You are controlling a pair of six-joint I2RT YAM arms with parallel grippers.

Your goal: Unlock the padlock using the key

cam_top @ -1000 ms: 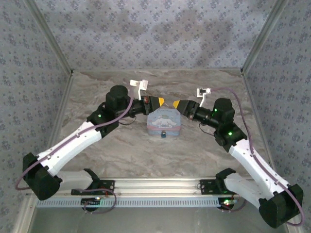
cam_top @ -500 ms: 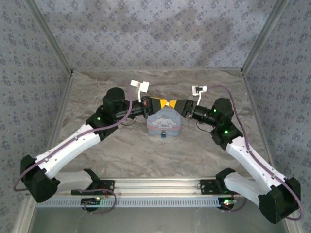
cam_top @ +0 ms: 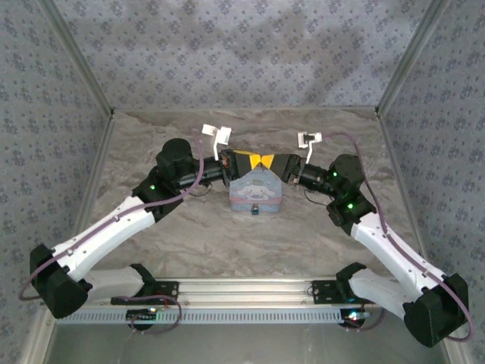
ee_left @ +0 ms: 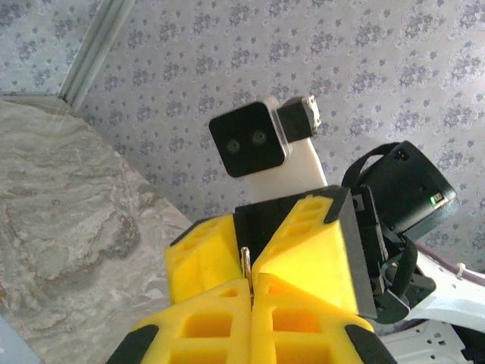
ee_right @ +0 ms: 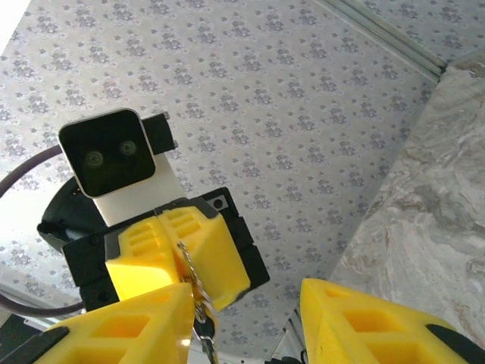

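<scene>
**Clerk:** Padlock, item one. Where is it lying?

**Checker:** It is hanging on the near face of the tin box, small and dark, facing the near edge. The tin is sitting near the middle of the table, well apart from every edge.

**Clerk:** Item two, markings and writing.

**Checker:** The tin is carrying a pale blue cartoon print. Any lettering on it is showing too small to read, and the padlock likewise.

**Clerk:** Item three, left gripper.

**Checker:** Its yellow fingers are pressing together with no gap. They are pinching the key, a thin pale sliver that is sticking out of the seam between them. In the right wrist view a small wire ring is dangling from that same pinch.

**Clerk:** Item four, right gripper.

**Checker:** Its jaws are standing partly open and holding nothing. It is facing the left gripper tip to tip over the far side of the tin. In the left wrist view the key is lining up with the gap between the right gripper's fingers; whether either one is touching the key, I cannot tell.

**Clerk:** Key against padlock?

**Checker:** They are sitting apart: the key up by the tin's far side, the padlock down on its near face.
</scene>
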